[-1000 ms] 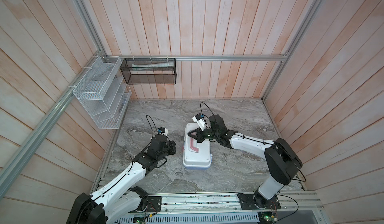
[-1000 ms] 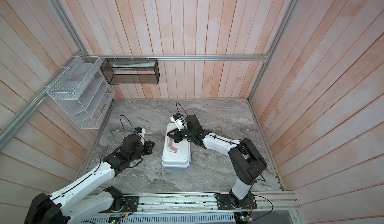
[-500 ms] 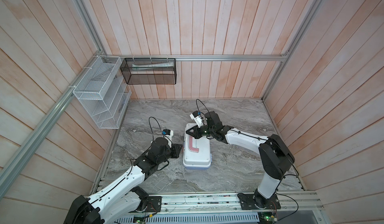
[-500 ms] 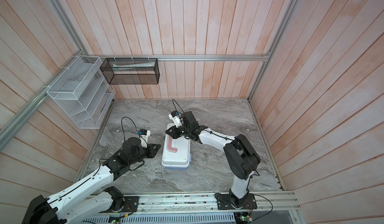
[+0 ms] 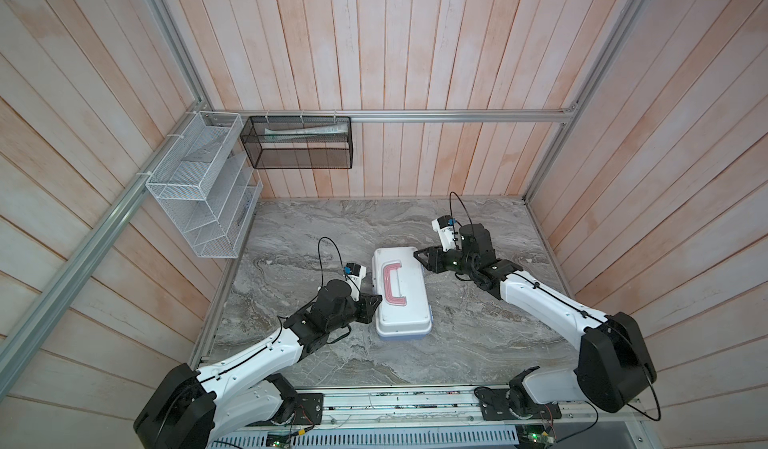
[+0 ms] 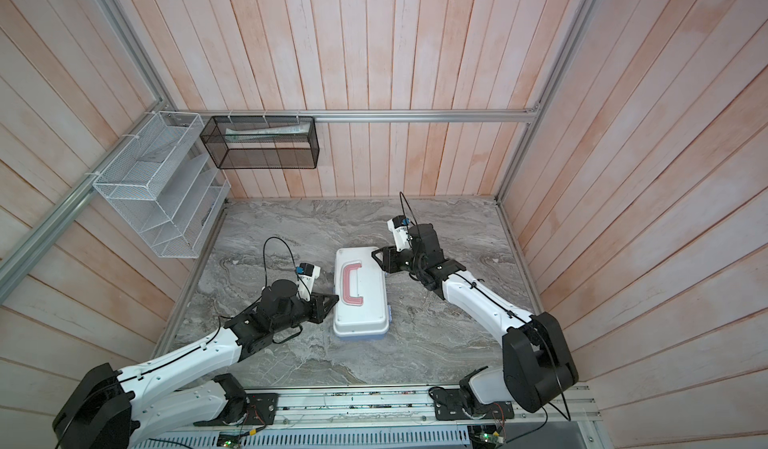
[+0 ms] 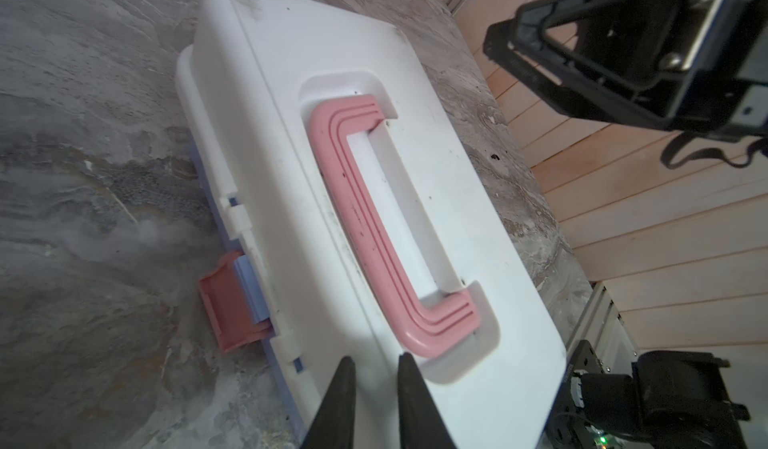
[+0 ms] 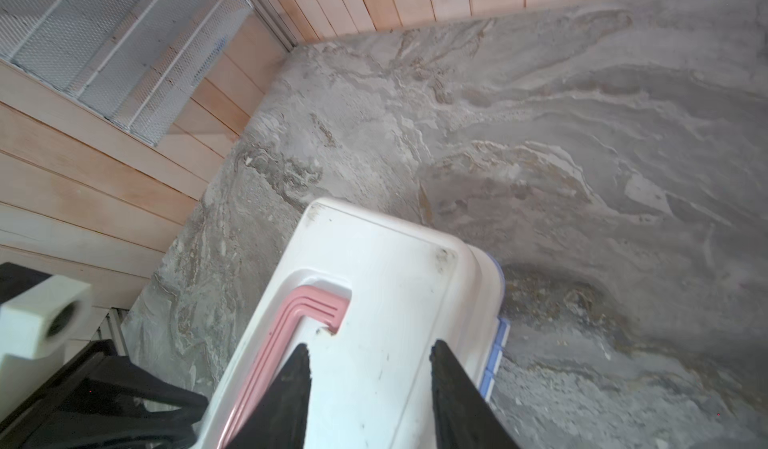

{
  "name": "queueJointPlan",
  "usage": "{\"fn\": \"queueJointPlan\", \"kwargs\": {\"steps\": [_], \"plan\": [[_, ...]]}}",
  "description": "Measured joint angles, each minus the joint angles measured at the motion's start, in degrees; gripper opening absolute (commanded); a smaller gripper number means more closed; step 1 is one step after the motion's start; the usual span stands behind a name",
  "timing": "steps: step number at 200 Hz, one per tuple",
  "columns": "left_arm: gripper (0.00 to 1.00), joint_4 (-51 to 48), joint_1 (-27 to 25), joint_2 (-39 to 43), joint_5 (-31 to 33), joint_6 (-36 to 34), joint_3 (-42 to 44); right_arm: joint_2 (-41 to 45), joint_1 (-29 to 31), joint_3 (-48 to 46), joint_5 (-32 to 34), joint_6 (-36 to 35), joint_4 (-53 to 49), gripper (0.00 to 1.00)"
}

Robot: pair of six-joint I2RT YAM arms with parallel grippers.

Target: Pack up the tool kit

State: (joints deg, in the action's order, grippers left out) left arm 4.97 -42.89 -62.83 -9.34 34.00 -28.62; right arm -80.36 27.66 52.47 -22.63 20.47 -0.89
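Right gripper point(image 8: 370, 345) now spread, empty, above the toolbox point(image 5: 401, 291) far corner, no longer mid-lid. Left gripper point(image 7: 374, 357) narrowly parted, empty, now over the lid point(image 7: 436, 135) edge. Toolbox closed on the table point(image 5: 311, 226); latch point(image 7: 226, 305) looks unfastened, probably next.

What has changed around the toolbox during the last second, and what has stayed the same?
The left gripper moved right, up to the left side of the toolbox, and its jaws parted a little. The right gripper drew back from over the box's far end to the far right corner and opened wider. Neither holds anything. The toolbox stayed closed, but shifted a little to the right and turned slightly.
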Motion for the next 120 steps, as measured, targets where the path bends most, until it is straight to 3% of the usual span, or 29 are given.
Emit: {"fn": "queueJointPlan", "kwargs": {"steps": [33, 53, 70, 78, 94, 120], "plan": [[0.2, 0.79, -6.49, -4.74, 1.33, 0.92, -3.21, -1.88, -1.2, 0.98, -1.84, -4.2, -4.83, 0.48], [0.41, 0.17, -8.41, -5.6, 2.49, 0.87, -4.09, -4.44, -2.05, 3.72, -1.9, -7.21, -8.66, 0.48], [0.81, -2.29, -8.41, -4.17, 5.07, 0.24, -4.09, -5.4, -2.97, 5.09, -1.79, -9.05, -10.71, 0.49], [0.91, -3.8, -8.11, -2.67, 6.67, -0.22, -4.09, -5.49, -3.32, 5.35, -1.62, -9.7, -11.32, 0.49], [0.99, -6.19, -6.93, 0.63, 9.38, -0.92, -4.07, -5.49, -3.96, 5.7, -1.4, -10.73, -12.26, 0.5], [1.0, -7.28, -5.27, 2.97, 13.0, -2.58, -3.21, -6.16, -5.03, 6.32, -1.68, -11.78, -12.66, 0.51]]}}
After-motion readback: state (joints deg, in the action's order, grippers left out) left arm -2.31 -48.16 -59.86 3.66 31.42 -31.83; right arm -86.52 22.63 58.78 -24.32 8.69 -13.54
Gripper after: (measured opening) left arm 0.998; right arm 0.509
